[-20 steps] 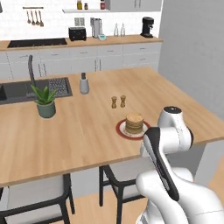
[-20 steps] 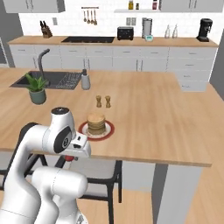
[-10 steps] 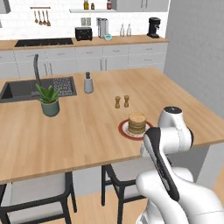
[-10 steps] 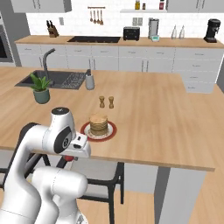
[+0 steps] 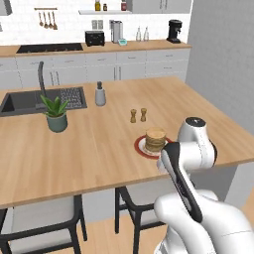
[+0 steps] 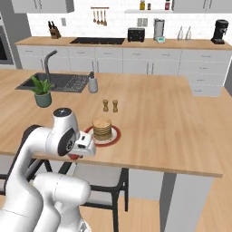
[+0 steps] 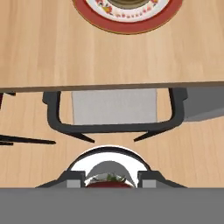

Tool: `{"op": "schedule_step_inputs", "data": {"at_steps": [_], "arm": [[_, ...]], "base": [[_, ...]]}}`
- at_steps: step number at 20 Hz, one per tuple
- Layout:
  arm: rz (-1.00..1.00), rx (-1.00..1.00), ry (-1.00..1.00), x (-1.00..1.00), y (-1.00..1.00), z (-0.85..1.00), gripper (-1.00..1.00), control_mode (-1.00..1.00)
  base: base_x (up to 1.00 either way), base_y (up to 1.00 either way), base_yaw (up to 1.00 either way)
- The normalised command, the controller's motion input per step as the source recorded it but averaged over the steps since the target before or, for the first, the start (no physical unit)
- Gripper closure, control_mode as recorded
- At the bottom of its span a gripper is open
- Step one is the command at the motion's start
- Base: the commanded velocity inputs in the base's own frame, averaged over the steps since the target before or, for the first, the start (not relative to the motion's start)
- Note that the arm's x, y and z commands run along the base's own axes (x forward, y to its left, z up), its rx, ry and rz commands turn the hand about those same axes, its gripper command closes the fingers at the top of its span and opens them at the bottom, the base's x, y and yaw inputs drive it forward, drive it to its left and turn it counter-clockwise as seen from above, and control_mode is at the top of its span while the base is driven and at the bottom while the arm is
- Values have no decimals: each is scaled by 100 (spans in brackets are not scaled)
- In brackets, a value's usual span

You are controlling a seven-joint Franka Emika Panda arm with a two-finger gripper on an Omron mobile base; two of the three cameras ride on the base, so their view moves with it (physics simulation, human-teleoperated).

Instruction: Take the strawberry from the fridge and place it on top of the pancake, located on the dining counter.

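Scene: a white arm stands at the near edge of the wooden surface, with a chair tucked beneath the edge.
Tool: in the hand view the tool sits at the bottom centre, its jaws closed tight on the strawberry; red flesh and a green cap peek between the tips. In the right base view a red spot shows under the tool, lower left of centre.
Strawberry: carried low, outside the surface's near edge and apparently no higher than the top, not yet over the plate.
Pancake: a stack on a red-rimmed plate, centre of the right base view and right of centre in the left base view; the plate rim shows at the top of the hand view.
Nearby: salt and pepper shakers stand just behind the plate; a potted plant and the sink lie well apart, upper left.
Step in hand: bringing the fruit to the stack.
Doing it well: lift clear of the surface edge first, then travel forward, centre above the stack, lower until the berry nearly touches, and only then release; dropped from height, a round berry would likely roll off.
Risk: clipping the surface's edge or nudging the plate.
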Motion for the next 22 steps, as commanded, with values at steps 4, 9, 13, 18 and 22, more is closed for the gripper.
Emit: {"op": "schedule_step_inputs", "data": {"at_steps": [4, 9, 13, 18, 22], "arm": [[0, 0, -27, 84, -1, 55, 100, -100], [0, 3, -15, 91, -20, 29, 100, -100], [0, -2, -5, 67, -3, 58, 100, -100], [0, -6, 0, 48, -1, 52, 100, -100], [0, -2, 0, 100, -43, -27, 100, -100]], "base": [[0, 0, 0], [0, 0, 0], [0, 0, 0], [0, 0, 0], [0, 0, 0]]}}
